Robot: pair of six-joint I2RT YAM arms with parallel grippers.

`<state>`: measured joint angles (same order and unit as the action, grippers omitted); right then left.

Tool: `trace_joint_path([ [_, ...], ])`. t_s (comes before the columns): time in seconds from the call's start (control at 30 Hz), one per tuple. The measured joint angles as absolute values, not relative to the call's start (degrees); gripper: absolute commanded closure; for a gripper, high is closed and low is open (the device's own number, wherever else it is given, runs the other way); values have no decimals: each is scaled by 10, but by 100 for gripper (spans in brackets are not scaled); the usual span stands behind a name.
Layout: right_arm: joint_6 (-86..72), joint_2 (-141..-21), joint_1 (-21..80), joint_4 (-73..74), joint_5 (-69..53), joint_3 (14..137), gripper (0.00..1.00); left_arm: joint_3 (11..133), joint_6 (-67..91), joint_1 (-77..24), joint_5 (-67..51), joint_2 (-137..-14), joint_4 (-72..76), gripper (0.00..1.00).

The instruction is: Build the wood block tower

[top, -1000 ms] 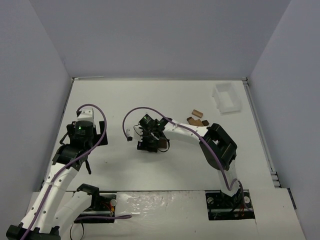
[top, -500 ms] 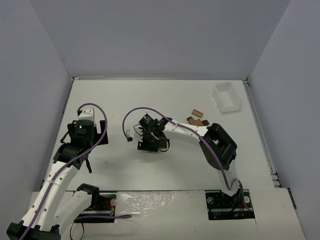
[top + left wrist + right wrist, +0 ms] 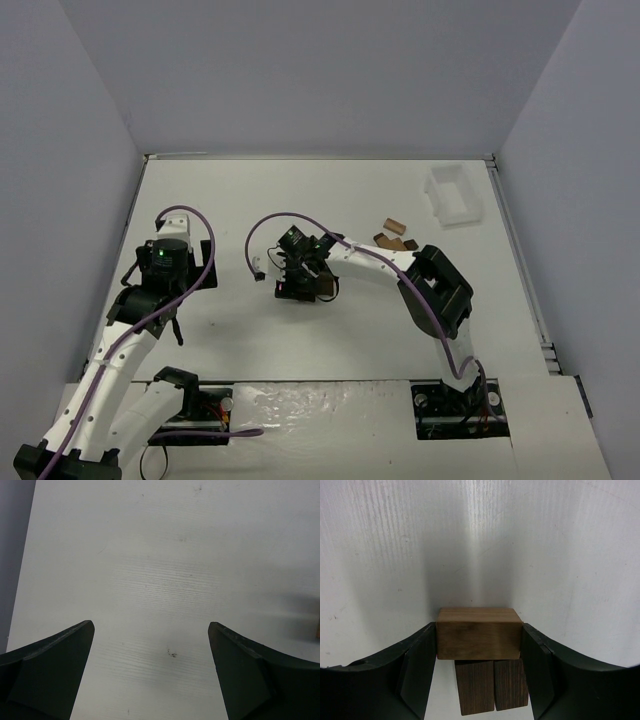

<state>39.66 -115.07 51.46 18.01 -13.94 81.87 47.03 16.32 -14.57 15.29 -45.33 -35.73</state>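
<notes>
In the right wrist view a mid-brown wood block (image 3: 479, 640) lies crosswise on two dark brown blocks (image 3: 492, 686) standing side by side on the white table: the wood block tower. My right gripper (image 3: 479, 630) is shut on the top block, with one finger (image 3: 417, 665) against each end. From above, this gripper (image 3: 300, 283) is at the table's middle and covers most of the stack (image 3: 325, 290). My left gripper (image 3: 151, 625) stands wide open above bare table at the left, with nothing between its fingers.
Several loose brown blocks (image 3: 393, 236) lie right of the stack, near the right arm's elbow. A white rectangular tray (image 3: 453, 195) sits in the far right corner. Grey walls close in the table on the left, back and right.
Almost nothing differs. The right gripper has shifted very slightly over the stack, still around the top block. The left arm is still.
</notes>
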Motion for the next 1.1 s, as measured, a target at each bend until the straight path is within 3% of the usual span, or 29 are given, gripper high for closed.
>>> trace_joint_path([
  [0.27,402,-1151,514,180,-133,819,27,470,163,-146,151,-454,-357,3],
  [0.67,382,-1134,513,185,-120,826,19,470,163,-146,133,-456,-357,3],
  [0.93,268,-990,433,185,-102,841,11,470,196,-152,35,-484,-357,3],
  [1.1,177,-875,357,179,-56,812,0,470,245,-212,13,-528,-355,3],
])
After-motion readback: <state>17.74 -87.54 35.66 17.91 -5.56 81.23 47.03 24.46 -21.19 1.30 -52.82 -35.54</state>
